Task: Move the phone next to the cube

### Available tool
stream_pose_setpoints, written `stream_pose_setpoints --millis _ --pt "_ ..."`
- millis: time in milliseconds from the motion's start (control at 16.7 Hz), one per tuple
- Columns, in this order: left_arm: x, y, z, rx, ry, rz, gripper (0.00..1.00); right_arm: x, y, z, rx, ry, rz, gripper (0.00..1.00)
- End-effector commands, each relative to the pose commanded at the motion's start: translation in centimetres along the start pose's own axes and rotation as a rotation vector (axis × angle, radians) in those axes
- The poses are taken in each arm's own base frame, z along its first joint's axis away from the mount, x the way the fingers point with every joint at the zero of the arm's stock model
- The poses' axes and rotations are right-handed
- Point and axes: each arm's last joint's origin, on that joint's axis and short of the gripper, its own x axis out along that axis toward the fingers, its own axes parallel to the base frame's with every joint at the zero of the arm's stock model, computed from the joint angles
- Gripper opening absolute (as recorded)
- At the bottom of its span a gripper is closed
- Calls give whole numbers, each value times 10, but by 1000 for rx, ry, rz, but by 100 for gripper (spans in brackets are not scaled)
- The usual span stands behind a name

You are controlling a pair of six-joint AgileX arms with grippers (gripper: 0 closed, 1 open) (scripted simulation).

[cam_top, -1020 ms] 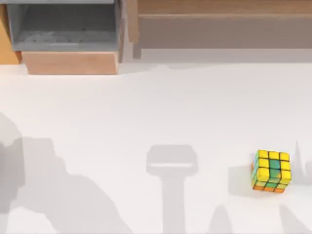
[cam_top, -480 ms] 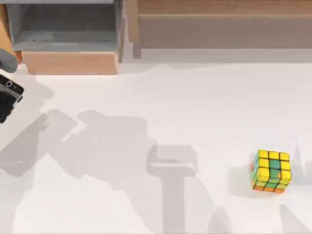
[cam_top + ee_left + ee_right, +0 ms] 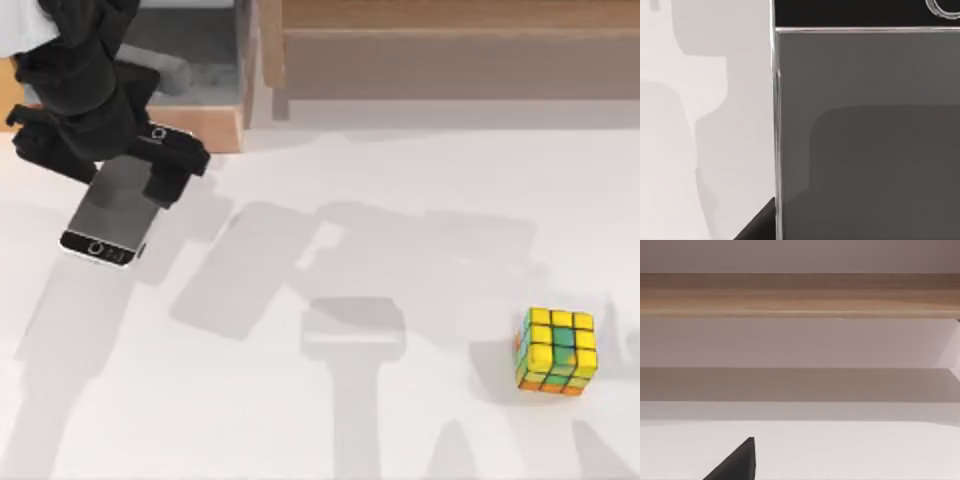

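Note:
The phone (image 3: 108, 215), grey-screened with a black bezel, hangs above the table at the back left. My left gripper (image 3: 108, 162) is shut on its upper end, one black finger on each long side. The phone's shadow falls on the table to its right. In the left wrist view the phone's screen (image 3: 865, 130) is very close, with its round home button (image 3: 945, 7) at the edge. The cube (image 3: 557, 350), mostly yellow with some teal and orange, rests on the table at the front right, far from the phone. My right gripper (image 3: 737, 465) shows as a dark tip facing the wooden shelf.
An open grey drawer (image 3: 190, 55) with a wooden front (image 3: 215, 128) sits at the back left, just behind the left arm. A long wooden shelf (image 3: 450, 45) runs along the back. White tabletop (image 3: 400, 220) lies between the phone and the cube.
My left arm has come in from the left edge, carrying the phone to the right over the table. The cube has not moved.

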Motion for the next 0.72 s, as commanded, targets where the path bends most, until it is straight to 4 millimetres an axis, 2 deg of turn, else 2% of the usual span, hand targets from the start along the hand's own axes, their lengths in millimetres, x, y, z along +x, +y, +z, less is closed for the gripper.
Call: stream_pose_setpoints --millis 180,360,540,720 --pt "2 -56 15 -79 26 -22 0 0 0 0 0 0 0 100" --pt "6 -113 21 -154 61 -32 0 0 0 0 0 0 0 100" --pt "10 -166 19 -221 97 -29 0 0 0 0 0 0 0 100" --pt "14 -211 11 -276 128 -18 0 0 0 0 0 0 0 100"
